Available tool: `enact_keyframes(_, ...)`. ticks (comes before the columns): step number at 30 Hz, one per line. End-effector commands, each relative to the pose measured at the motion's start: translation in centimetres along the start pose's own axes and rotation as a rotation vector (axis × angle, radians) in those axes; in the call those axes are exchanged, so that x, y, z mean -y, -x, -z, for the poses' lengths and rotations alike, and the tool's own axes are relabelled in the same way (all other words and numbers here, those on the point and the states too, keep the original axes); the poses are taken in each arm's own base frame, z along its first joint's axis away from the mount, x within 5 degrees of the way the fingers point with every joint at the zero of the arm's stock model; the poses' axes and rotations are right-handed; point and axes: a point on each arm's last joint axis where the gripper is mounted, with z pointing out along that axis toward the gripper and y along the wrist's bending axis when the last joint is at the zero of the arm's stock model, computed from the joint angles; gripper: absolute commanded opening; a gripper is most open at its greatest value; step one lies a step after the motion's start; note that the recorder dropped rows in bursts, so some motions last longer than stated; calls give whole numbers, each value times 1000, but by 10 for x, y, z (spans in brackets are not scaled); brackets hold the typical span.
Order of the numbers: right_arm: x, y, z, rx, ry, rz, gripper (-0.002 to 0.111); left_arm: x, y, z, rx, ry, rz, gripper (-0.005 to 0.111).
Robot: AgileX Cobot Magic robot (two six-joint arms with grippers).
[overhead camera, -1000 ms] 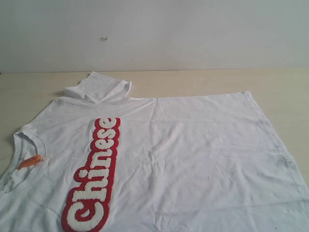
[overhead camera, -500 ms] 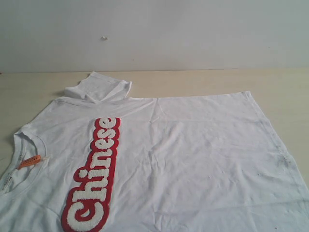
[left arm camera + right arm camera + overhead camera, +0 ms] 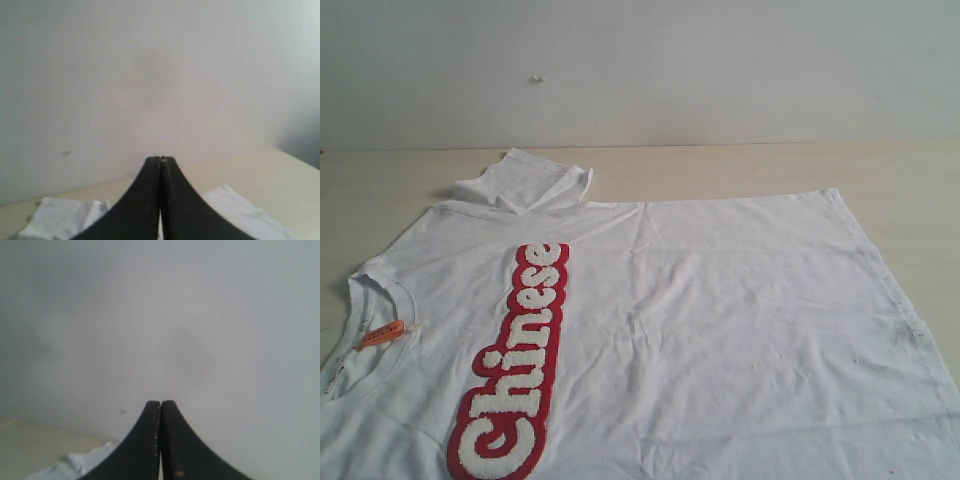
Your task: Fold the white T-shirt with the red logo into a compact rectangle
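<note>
Left gripper [image 3: 160, 161] is clamped fully shut, black fingers pressed flat together with nothing between them. Right gripper [image 3: 160, 404] is the same deal, closed on nothing.

Just past the left one's tips and lower down, you get rumpled bits of the shirt [image 3: 65, 217] on either side of the fingers. They're lying on the table [image 3: 280, 170], with the wall [image 3: 160, 75] behind. The right wrist cam only catches a small blurry scrap of white cloth off to one side of its fingers, then more wall.

Neither wrist cam shows the logo [image 3: 515, 365]. The exterior cam does, but it shows neither gripper. From there the shirt lies spread front up over most of the table. The logo is a long red strip reading "Chinese", there's an orange tag [image 3: 381, 334] at the collar, and one sleeve [image 3: 525, 182] is rumpled on the wall side.

The frame cuts off the shirt's near edge and part of the collar. Can't tell how high the grippers sit above the cloth.
</note>
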Motion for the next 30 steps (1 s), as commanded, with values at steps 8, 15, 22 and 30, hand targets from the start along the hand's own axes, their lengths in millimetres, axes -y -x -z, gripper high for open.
enact_keyframes(8,6,-18,-62,-323,352,-65,0,-6,-5,-70,-270,-434,-88,0)
enact_keyframes(15,14,-30,-74,-348,369,25,0,-18,-25,-81,-266,-435,-359,0)
enact_keyframes(22,14,-30,-74,-345,372,43,0,-22,-27,-82,-275,-384,-365,0)
enact_keyframes(30,14,-30,-74,-345,372,43,0,-19,-27,-81,-275,-420,-346,0)
